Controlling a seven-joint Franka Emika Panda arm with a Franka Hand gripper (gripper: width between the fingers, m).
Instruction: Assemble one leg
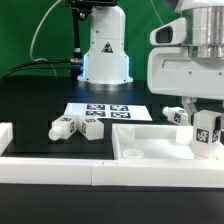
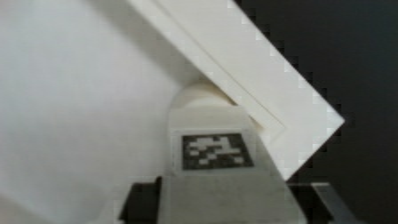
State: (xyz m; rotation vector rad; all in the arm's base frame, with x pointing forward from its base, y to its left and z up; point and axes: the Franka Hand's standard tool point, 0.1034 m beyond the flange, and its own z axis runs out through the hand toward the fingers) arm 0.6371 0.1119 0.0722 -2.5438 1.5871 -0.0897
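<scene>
Right up close in the wrist view, the gripper (image 2: 214, 200) is pinching one leg (image 2: 217, 140) and holding it at the panel (image 1: 150, 150) corner (3 o'clock on the worktop (image 1: 40, 100)). Seating looks unfinished; spare legs (image 1: 78, 127) are waiting at 9.

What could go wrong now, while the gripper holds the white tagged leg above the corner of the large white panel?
1. The gripper grasps the chunky white plastic leg with black-and-white tags only at one end; it might tilt on contact.
2. The leg hangs right at the corner of the large white rimmed panel; slight misalignment could miss the mounting spot, which cannot be seen.
3. Another leg lies close by; the gripper may bump it.
</scene>
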